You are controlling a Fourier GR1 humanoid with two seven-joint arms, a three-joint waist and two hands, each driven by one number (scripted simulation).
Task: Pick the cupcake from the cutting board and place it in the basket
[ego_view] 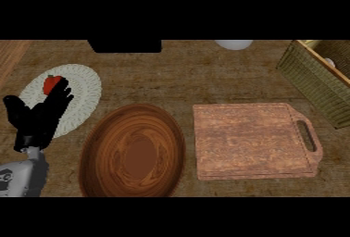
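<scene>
The reddish wooden cutting board point(253, 141) lies right of centre with its handle slot toward the right; nothing stands on it. The woven olive basket point(311, 81) sits at the upper right, cut off by the view's edge. A small pale thing point(330, 62) shows inside it, and I cannot tell what it is. No cupcake is visible anywhere else. My left hand point(37, 118) rests open at the far left with its fingers pointing up, over the edge of a white plate. My right hand does not show.
A large brown wooden bowl point(133, 150) sits left of the board. The white woven plate point(78, 95) at the left holds a red item point(52, 84), partly behind my fingers. A black block point(125, 45) and a white round object point(234, 44) stand at the counter's far edge.
</scene>
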